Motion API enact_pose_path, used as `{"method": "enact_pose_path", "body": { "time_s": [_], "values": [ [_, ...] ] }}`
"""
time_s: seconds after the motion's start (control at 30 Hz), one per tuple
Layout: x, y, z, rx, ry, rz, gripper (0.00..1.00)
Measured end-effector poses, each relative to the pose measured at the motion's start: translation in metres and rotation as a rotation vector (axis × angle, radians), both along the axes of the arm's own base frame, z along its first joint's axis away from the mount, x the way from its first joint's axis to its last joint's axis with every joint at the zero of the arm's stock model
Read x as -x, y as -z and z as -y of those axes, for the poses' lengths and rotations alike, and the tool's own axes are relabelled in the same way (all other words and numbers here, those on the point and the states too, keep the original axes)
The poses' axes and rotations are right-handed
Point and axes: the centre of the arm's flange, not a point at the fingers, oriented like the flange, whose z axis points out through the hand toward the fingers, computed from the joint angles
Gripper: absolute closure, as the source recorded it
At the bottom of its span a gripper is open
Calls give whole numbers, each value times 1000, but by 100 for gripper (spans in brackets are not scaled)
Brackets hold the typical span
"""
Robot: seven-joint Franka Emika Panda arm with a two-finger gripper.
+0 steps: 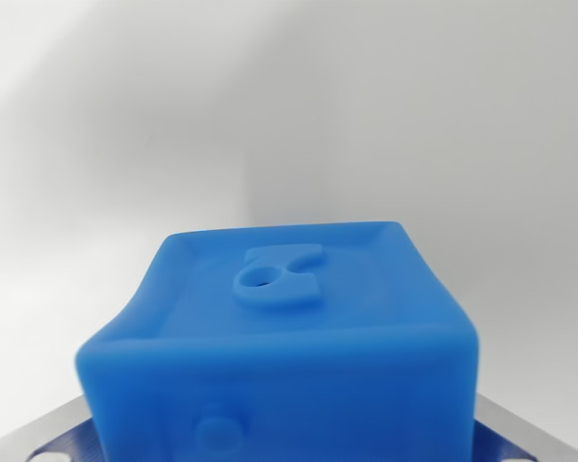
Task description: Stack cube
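blue cube base cut off below, claw fingers mostly hidden

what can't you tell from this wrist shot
- Blue cube: its lower part is cut off by the wrist view's bottom edge, so what it rests on is hidden.
- Metal parts at both bottom corners: mostly covered by the cube and cut by the edge; whether they are the fingers, and open or shut, cannot be told.
- A second cube to stack with: none in view.
- White background: featureless, blurred.
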Motion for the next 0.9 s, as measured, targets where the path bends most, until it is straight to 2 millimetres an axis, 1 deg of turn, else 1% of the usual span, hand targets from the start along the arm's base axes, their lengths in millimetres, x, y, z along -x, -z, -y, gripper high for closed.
{"method": "enact_pose_path", "body": {
  "time_s": [0.33, 0.9],
  "values": [
    [0, -19, 0, 0, -1, 1, 100],
    [0, -65, 0, 0, -1, 4, 100]
  ]
}}
